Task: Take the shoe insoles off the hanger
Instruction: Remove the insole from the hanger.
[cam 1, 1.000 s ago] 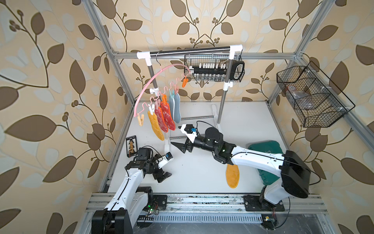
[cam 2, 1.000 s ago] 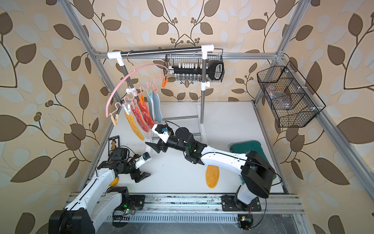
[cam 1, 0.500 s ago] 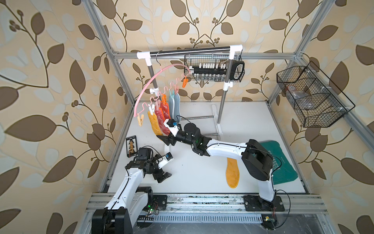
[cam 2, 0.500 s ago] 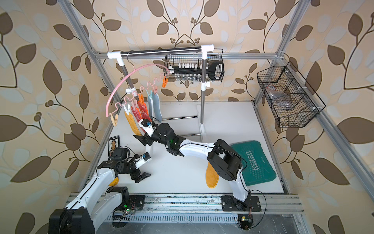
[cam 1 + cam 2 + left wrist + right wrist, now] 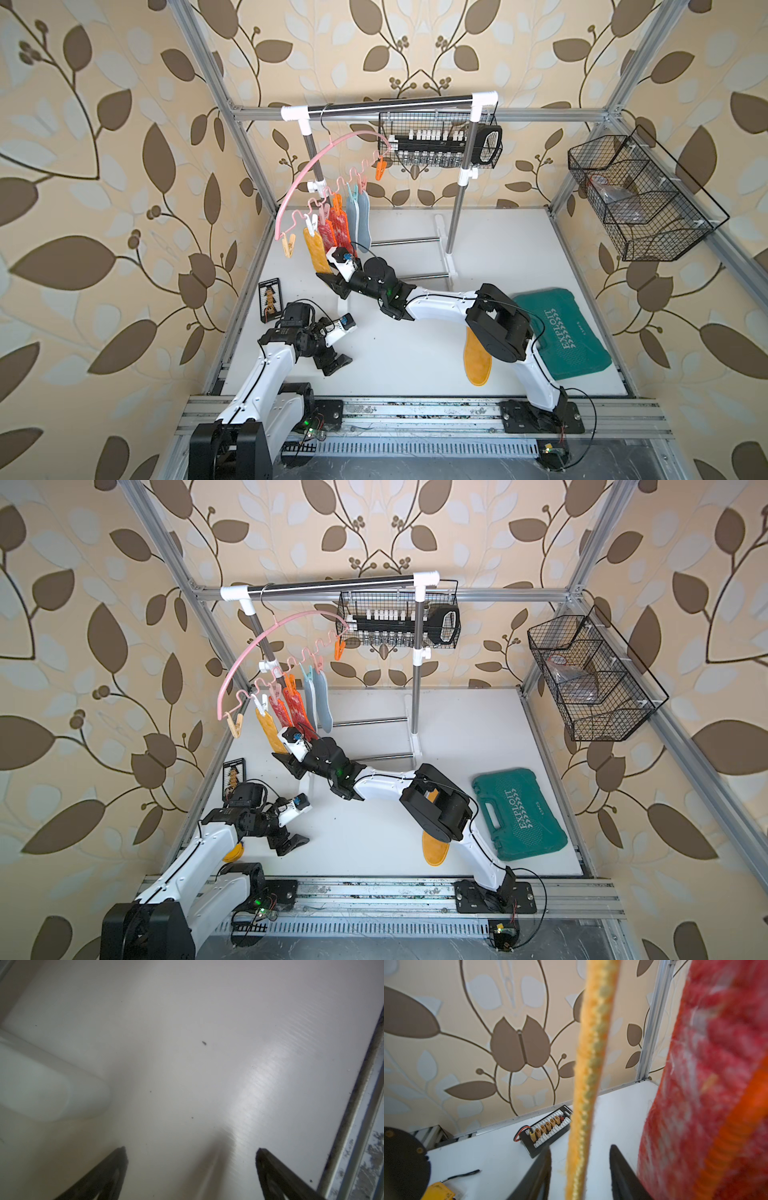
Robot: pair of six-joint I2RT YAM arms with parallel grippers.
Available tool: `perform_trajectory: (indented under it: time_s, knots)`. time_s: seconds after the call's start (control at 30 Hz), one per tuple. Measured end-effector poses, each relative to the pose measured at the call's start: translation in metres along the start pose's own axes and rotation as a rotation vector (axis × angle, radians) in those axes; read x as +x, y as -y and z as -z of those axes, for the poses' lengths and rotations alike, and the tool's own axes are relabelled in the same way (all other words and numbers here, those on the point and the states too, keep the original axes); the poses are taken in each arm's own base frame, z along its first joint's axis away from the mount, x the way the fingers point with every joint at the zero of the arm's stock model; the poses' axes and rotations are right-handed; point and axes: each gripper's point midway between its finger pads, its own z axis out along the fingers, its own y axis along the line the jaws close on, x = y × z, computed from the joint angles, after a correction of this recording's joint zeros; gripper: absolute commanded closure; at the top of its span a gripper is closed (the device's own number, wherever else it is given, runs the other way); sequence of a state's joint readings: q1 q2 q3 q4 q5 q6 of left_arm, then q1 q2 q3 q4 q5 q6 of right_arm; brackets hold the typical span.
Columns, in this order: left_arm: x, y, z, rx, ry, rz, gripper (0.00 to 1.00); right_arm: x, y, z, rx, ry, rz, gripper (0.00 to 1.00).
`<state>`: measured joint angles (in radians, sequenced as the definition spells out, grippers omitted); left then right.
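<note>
We found the right claw (image 5: 580, 1148) with its jaws apart, one on either side of the hanging yellow insole (image 5: 589, 1043). Gaps showed on both sides, so there was no grip yet. That insole hung clipped near the left end of the pink hanger (image 5: 361, 134), upper left of centre in both top views, beside the red pair (image 5: 337, 226) and the grey pair (image 5: 360, 218). The second yellow insole (image 5: 477, 361) lay flat on the table (image 5: 498, 249), lower right of centre. The left claw (image 5: 191, 1153) stood wide open over bare table.
</note>
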<state>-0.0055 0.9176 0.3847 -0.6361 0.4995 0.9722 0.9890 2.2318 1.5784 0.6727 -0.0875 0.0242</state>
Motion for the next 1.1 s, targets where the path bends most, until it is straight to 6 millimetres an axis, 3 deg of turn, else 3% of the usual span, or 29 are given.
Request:
perform_trajectory:
  time_s: [0.17,0.33,0.47,0.87,1.1]
  knots:
    - [0.0,0.0,0.0,0.003,-0.002,0.002,0.01,-0.004,-0.004,0.002,0.002,0.027,0.031,0.82]
    - [0.002,0.001,-0.001,0.01,-0.007,0.007,0.01,0.007,-0.004,0.018,0.008,-0.003,0.065,0.93]
    - [0.002,0.003,-0.001,0.016,-0.01,0.007,0.01,0.0,-0.005,0.028,0.008,0.006,0.072,1.0]
    - [-0.009,0.009,0.016,0.064,-0.02,-0.044,0.01,-0.019,-0.009,0.05,-0.006,0.046,0.054,1.0]
    - [-0.04,0.007,0.041,0.079,0.044,-0.058,0.01,-0.043,-0.008,0.07,-0.001,0.076,0.058,1.0]
